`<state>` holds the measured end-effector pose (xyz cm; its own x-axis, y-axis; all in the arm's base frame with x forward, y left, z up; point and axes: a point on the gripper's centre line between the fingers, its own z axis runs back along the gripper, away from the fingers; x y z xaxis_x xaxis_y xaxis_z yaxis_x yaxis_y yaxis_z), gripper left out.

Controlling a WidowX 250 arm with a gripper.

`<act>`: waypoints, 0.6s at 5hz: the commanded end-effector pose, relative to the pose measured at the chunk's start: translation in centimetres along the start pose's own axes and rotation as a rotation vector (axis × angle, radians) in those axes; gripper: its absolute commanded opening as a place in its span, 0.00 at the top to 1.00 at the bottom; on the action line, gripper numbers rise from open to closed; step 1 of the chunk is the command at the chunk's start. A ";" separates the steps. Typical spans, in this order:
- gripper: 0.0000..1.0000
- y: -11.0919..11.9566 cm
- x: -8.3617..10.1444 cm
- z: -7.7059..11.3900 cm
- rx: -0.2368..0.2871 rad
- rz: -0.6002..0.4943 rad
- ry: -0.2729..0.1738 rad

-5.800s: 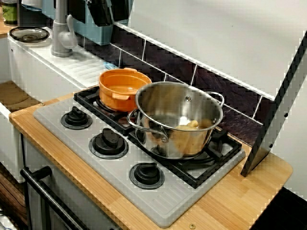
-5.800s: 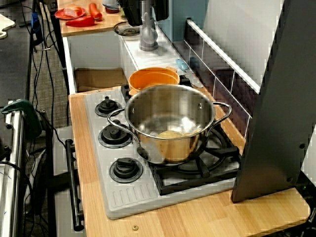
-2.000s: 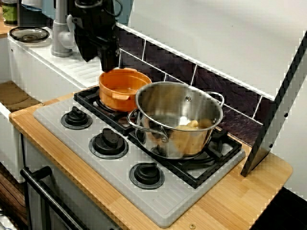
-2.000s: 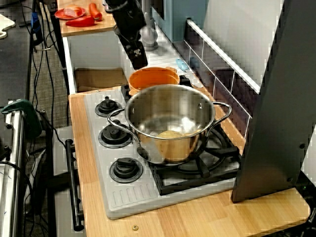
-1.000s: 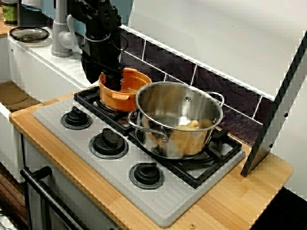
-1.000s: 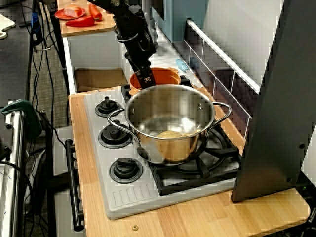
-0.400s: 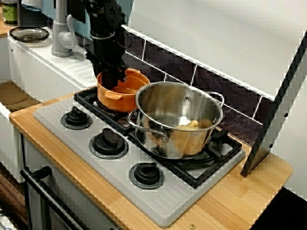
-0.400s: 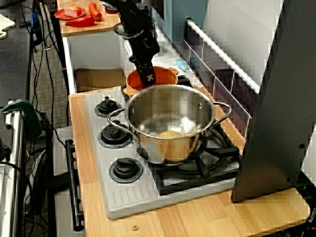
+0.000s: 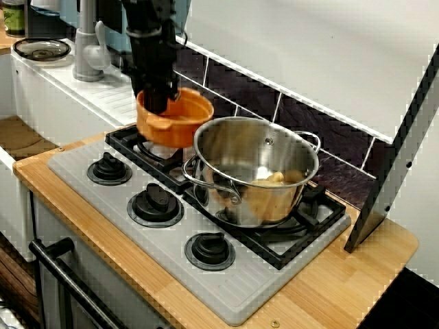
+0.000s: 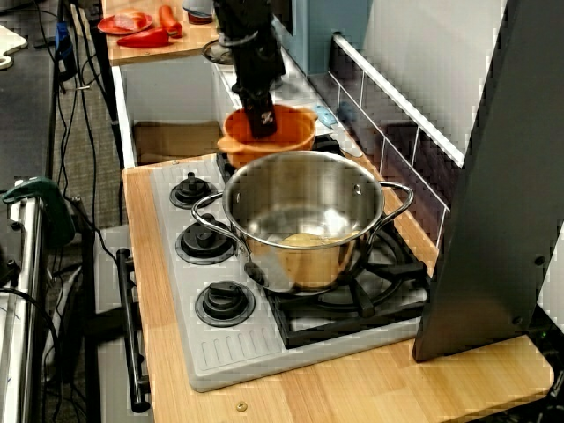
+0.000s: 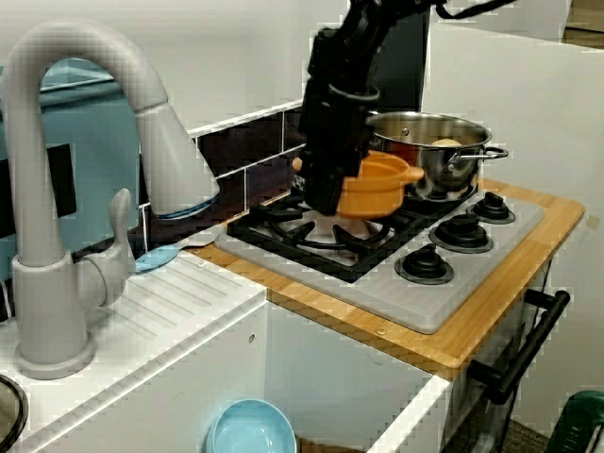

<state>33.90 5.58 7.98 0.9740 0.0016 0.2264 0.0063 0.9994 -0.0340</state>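
Since the picture a moment earlier, the orange pot (image 9: 182, 125) has come up off the back burner. It now hangs clear of the grate (image 9: 134, 142), carried by the gripper (image 9: 156, 103), which has risen with it. The jaws are drawn close together on the pot's wall at the rim, on the side facing the sink, with one finger inside and one outside as far as can be told. The whole pot therefore hangs from the jaws toward the steel pot, a little tipped. One of its two visible lug handles points toward the knobs, which puts the handle line crosswise to the grip. Below the jaws lies the wooden counter (image 9: 329, 295) with the grey stove (image 9: 230, 291) set on it. Beyond the held pot, on the far side from the jaws, the larger steel pot (image 9: 257, 175) stands on the next burner. Its rim is close by the orange pot's side, and the view from the front corner does not show whether they touch. Behind the jaws the grey tap (image 11: 57, 217) stands on the white drainboard, and low on that side, near the grate's corner, lies a blue spoon (image 11: 156, 257). Some yellow food (image 9: 276, 178) sits in the steel pot. The views from behind the tap and from the front corner show the gap of air under the orange pot's base. The view along the counter looks down into that pot and shows a finger (image 10: 262, 120) reaching inside the rim, which the other two views hide.
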 end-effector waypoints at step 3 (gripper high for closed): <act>1.00 -3.8 2.7 6.4 -0.175 -0.389 -0.150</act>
<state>35.01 1.91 12.59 0.8771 -0.3453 0.3338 0.4045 0.9059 -0.1257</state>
